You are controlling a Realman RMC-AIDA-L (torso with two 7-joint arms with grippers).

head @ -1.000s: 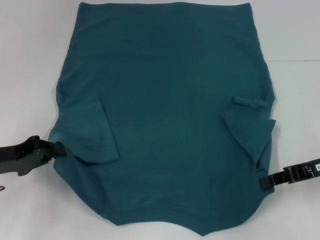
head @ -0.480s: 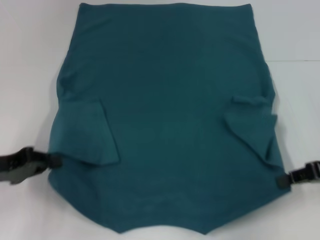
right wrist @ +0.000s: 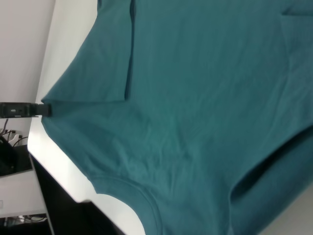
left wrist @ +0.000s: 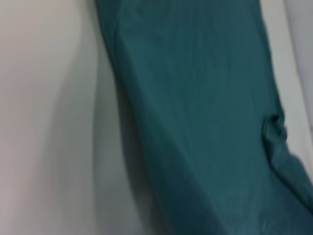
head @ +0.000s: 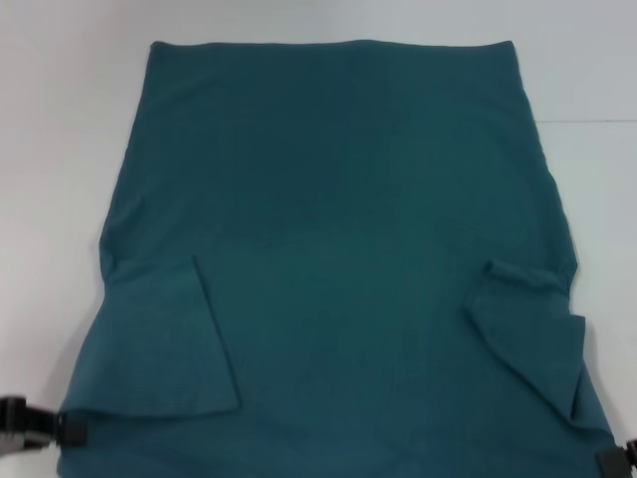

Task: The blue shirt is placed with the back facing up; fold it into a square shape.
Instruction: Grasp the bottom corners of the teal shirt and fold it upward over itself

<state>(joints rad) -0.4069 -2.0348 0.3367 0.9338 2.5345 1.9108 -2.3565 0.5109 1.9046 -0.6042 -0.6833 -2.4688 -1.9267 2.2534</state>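
White bench fills the frame, the blue shirt spread flat across its middle, both sleeves folded inward; the left gripper at lower left and the right gripper at lower right each pinch a shoulder edge. Pull both corners evenly, cloth taut, so the hem stays square; compared with a second ago, the grippers sit lower in the frame and the shirt lies nearer.

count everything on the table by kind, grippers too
blue shirt: 1, lying flat with both sleeves folded in
grippers: 2, left gripper and right gripper, one at each near side edge of the shirt
table: 1, white
Total: 4
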